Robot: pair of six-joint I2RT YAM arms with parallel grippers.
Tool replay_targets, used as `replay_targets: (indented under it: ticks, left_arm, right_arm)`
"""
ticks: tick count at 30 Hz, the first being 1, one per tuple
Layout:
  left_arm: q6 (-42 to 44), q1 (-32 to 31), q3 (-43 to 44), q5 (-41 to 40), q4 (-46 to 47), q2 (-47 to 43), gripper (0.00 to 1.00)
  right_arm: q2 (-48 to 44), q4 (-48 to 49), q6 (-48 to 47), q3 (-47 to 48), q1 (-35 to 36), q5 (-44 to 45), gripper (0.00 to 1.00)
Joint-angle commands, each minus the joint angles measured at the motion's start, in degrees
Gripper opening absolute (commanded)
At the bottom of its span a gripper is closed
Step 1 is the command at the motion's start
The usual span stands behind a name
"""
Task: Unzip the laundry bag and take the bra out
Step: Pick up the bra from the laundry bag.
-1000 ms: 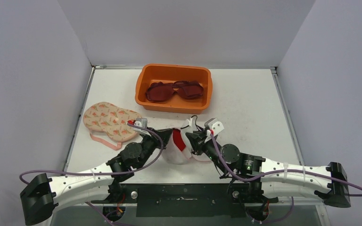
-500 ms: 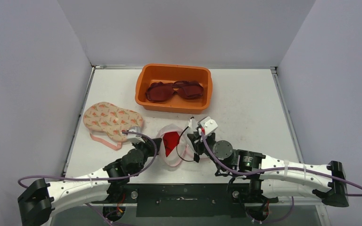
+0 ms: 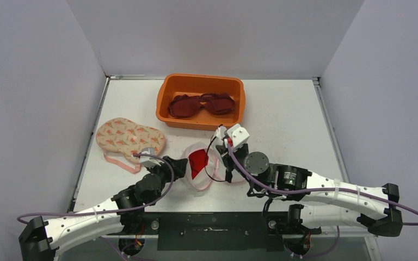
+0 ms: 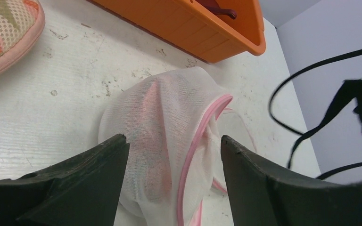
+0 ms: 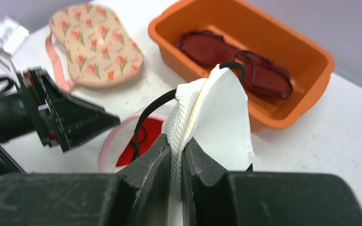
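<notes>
Pulling the white bra clear of the laundry bag as the left pincer lets go.

At far left a flowered pouch lies on the desk, unmoved. The left pincer, clamped a second ago, now stands well open, holds nothing and has drawn back toward the near edge, its jaws on either side of the bag. The bag has sunk onto the desk, mouth gaping, something red inside. Behind it sits the orange tub with a dark red bra. The right pincer stays pinched tight on the white bra, lifted higher than before, its black strap looping down beside the bag.
</notes>
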Motion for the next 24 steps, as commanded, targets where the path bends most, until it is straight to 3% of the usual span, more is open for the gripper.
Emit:
replay_targets:
  ticks: [1,8,14,19,24]
  left_arm:
    - [-1.5,0.4,4.2,0.6,-7.8,-3.5,0.76]
    - [-4.2,0.4,9.7,-3.2,-26.2,-10.5,0.98]
    - [-9.2,0.5,11.6,-7.3,-35.1,-15.7,0.96]
    - [-5.4,0.5,10.9,-6.4,-32.9,-20.6,0.96]
    - [-5.7,0.5,11.9,-7.6,-34.7,-20.0,0.97]
  right_arm:
    - [0.4,-1.6,-4.7,9.6,-0.7,6.3,0.05]
    - [6.2,-1.7,-6.9,19.3,-5.2,15.7,0.05]
    - [15.5,-4.3,-3.2,29.3,-15.9,16.5,0.05]
    - [25.8,-2.5,-5.5,35.6,-19.3,24.0,0.05]
    - [34.0,-1.1,-3.3,40.6,-24.6,21.4,0.05]
